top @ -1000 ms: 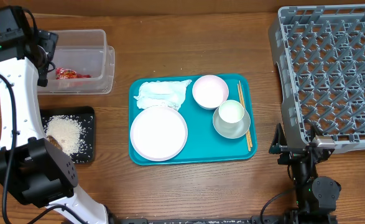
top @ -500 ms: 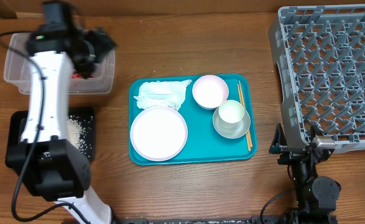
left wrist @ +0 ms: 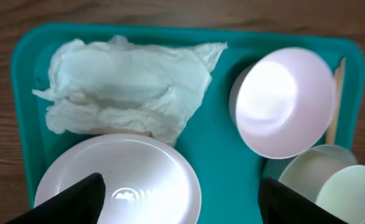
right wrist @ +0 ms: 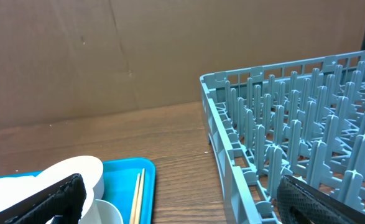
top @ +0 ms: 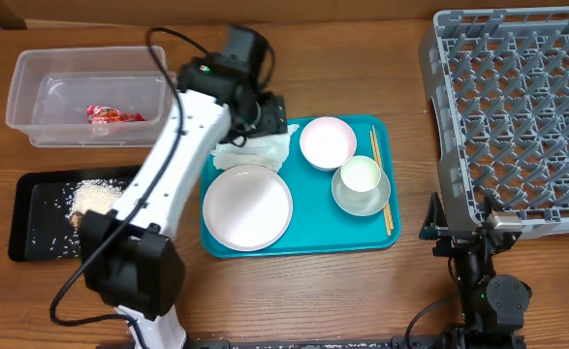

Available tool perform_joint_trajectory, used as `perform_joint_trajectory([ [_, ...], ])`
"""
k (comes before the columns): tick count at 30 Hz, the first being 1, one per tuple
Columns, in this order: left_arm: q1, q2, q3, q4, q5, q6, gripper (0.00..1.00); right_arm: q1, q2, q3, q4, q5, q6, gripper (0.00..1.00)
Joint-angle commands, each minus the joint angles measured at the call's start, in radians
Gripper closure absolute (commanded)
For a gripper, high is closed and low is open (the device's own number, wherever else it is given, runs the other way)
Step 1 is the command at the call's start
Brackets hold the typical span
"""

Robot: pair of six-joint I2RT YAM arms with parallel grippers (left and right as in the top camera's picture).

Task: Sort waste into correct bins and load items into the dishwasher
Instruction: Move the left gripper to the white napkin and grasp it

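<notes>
Overhead: the left hand (top: 263, 114) hovers over the crumpled napkin (top: 269, 147) at the teal tray's (top: 313, 208) upper left.

Left wrist: that hand is spread wide, holding nothing; the napkin lies upper left.

Right wrist: the right hand (right wrist: 188, 205) is spread and empty, with the grey rack (right wrist: 294, 143) at right.

A teal serving tray (top: 313, 208) sits on the brown wooden table (top: 294, 58), with a plain cardboard wall (right wrist: 107, 56) behind.

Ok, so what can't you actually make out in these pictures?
Overhead: the left arm covers part of the crumpled napkin.
Left wrist: the bottom edge cuts off the plate and the cup; only a sliver of the chopsticks shows beside the bowl.
Right wrist: the dish rack runs past the right edge.
</notes>
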Motion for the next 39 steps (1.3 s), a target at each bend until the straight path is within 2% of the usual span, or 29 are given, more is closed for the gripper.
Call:
perform_joint_trajectory([
  [1,-0.042,0.076,-0.037,0.008,-0.079,0.047,0.22,-0.004,-0.010,-0.010,0.006,0.009,-0.003,0.00],
  [6,-0.075,0.180,-0.037,0.028,-0.120,0.044,0.27,-0.004,-0.010,-0.010,0.006,0.009,-0.003,0.00],
  [10,-0.073,0.251,-0.037,0.047,-0.171,0.045,0.27,-0.004,-0.010,-0.010,0.006,0.009,-0.003,0.00],
  [17,-0.068,0.299,-0.038,0.074,-0.216,0.097,0.27,-0.004,-0.010,-0.010,0.006,0.009,-0.003,0.00],
  [20,-0.068,0.301,-0.037,0.088,-0.222,0.098,0.30,-0.004,-0.010,-0.010,0.006,0.009,-0.003,0.00],
  [23,-0.068,0.301,-0.037,0.089,-0.222,0.098,0.44,-0.004,-0.010,-0.010,0.006,0.009,-0.003,0.00],
  [24,-0.068,0.301,-0.037,0.087,-0.222,0.098,0.53,-0.004,-0.010,-0.010,0.006,0.009,-0.003,0.00],
  [29,-0.068,0.301,-0.036,0.084,-0.222,0.097,0.75,-0.004,-0.010,-0.010,0.006,0.009,-0.003,0.00],
  [32,-0.068,0.300,-0.017,0.059,-0.222,0.096,0.96,-0.004,-0.010,-0.010,0.006,0.009,-0.003,0.00],
  [39,-0.061,0.291,0.128,-0.063,-0.222,0.064,0.96,-0.004,-0.010,-0.010,0.006,0.009,-0.003,0.00],
])
